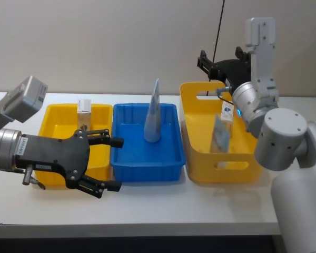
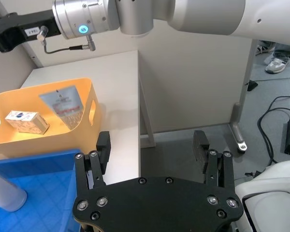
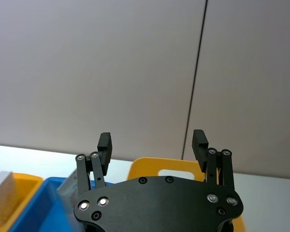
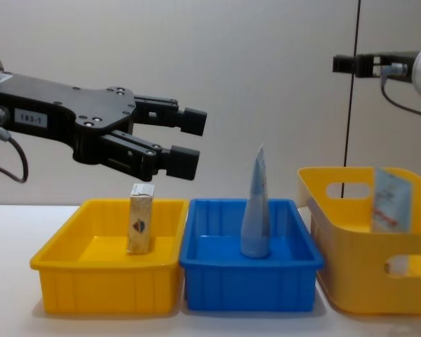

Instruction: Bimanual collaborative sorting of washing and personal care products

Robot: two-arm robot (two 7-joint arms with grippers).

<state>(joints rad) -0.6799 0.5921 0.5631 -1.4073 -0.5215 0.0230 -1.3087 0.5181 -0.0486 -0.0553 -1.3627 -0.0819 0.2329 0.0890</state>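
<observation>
A cream carton (image 1: 84, 114) is standing upright in the yellow tray (image 1: 52, 174), a small card box with a blue emblem on its face. Over the tray's front corner the left gripper (image 1: 115, 164) is hovering, its flat black fingers (image 4: 186, 121) spread wide and holding nothing; from the chest it is sitting well above the carton and pointing toward the blue tray (image 1: 147, 168). Its palm is a matte black plate studded with shiny screws, joined to a metal wrist.

In the blue tray, whose floor is showing a moulded diamond grid, a pale blue-grey pouch (image 1: 153, 114) is standing on its wide round base and tapering to a thin, flat top.

The right gripper (image 1: 213, 68) is hanging high above the basket (image 1: 221, 171), its dark fingers (image 3: 200, 140) parted around empty air, on a smooth silver and grey arm. The basket is glossy yellow plastic with rounded corners and oval handle cut-outs. Inside it a second carton (image 2: 27, 121) is lying toward the far side, and a flat pouch (image 4: 391, 199) with red print is leaning against the wall.

All three containers are sitting side by side on a white table (image 1: 147, 221).
</observation>
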